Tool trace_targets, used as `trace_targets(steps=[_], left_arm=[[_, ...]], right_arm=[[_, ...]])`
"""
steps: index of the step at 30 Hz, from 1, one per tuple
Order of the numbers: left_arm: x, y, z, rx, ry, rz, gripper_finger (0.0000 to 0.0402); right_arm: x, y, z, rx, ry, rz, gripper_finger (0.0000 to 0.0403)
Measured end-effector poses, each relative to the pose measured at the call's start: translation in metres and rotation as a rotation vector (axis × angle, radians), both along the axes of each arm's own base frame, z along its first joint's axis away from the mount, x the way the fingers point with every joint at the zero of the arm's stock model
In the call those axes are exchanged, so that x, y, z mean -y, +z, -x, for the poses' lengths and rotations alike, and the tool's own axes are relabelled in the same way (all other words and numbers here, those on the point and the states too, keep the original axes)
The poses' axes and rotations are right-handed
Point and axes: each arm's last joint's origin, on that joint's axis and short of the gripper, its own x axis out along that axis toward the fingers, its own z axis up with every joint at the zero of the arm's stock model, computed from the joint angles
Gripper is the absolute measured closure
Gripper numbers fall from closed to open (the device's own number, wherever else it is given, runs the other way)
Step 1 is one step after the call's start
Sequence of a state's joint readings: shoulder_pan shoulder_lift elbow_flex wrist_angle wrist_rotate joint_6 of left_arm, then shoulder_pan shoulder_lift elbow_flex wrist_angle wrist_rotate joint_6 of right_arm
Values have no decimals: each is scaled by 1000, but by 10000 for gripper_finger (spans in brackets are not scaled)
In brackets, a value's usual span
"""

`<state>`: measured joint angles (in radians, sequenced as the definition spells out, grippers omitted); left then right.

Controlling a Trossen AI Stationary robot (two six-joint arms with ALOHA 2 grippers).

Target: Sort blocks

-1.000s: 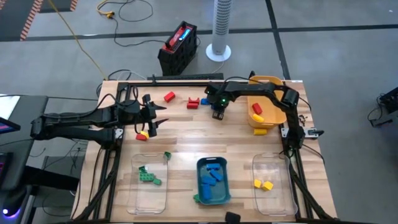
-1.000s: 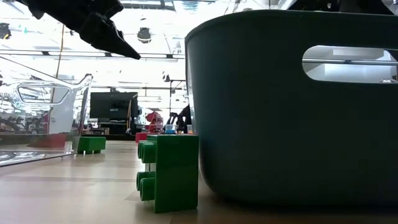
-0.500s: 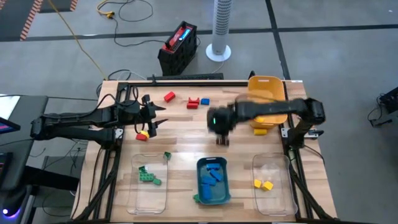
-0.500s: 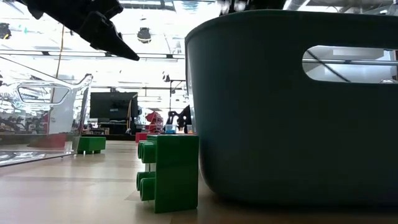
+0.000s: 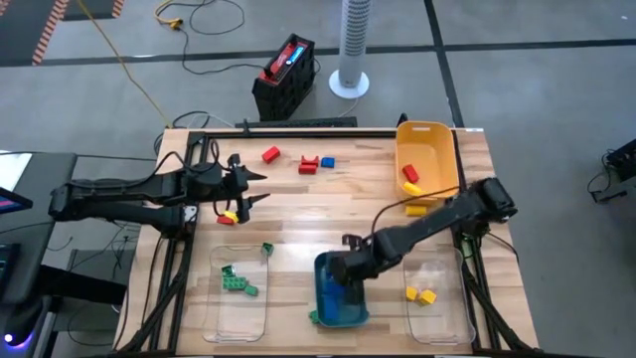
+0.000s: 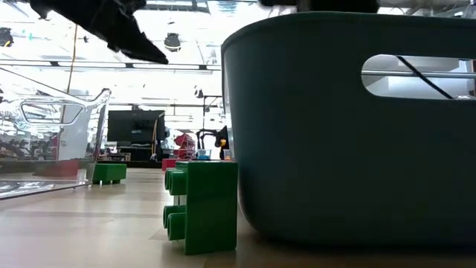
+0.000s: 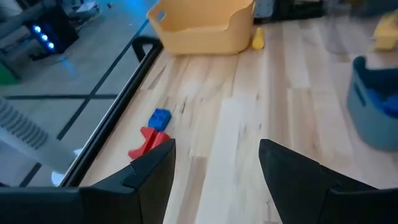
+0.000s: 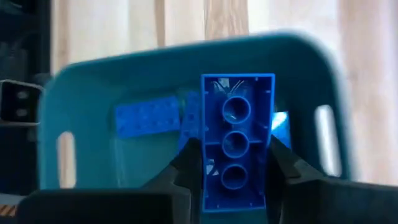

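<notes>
Fingers of the right gripper (image 8: 233,165) pinch a blue block (image 8: 236,140), held over the teal bin (image 5: 341,298) at lower centre of the high view. Left gripper (image 5: 248,189), centre-left, fingers apart, empty. Red and blue blocks (image 5: 315,164) lie upper centre. No legible writing.

Blue block (image 8: 237,140), teal bin (image 8: 99,93)

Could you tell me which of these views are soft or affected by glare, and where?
Low view: bright ceiling lights wash out the background, and the teal bin looms dark. Left wrist view: the yellow bin and far table edge look blurred. Right wrist view: the held blue block is fairly sharp between the right gripper fingers, the bin rim softer.
</notes>
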<state>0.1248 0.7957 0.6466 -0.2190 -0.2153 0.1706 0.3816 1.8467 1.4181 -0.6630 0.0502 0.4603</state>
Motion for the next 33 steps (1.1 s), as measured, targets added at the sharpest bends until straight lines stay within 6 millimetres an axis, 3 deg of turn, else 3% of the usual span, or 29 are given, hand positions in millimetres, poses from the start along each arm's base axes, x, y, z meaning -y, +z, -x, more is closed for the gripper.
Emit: trace_targets(steps=[4,10,14,18,21,27,33], left_arm=[[5,7,0,23,-31,-6,175],[10,8,0,22,-72,-13,175],[21,10,-6,82,-154,104,175],[46,28,-17,123,-212,185,175],[73,29,-29,75,-233,193,175],[120,8,-62,-103,-259,304,175],[164,5,-91,-382,-183,368,178]], right_arm=[[0,-29,-6,-110,-60,-3,267],[5,-31,-8,-146,-93,-54,190],[6,-9,-6,-92,-96,-51,158],[-4,18,13,89,-92,221,156],[-7,29,36,165,-115,354,159],[24,52,70,315,-270,562,159],[57,101,107,519,-523,710,159]])
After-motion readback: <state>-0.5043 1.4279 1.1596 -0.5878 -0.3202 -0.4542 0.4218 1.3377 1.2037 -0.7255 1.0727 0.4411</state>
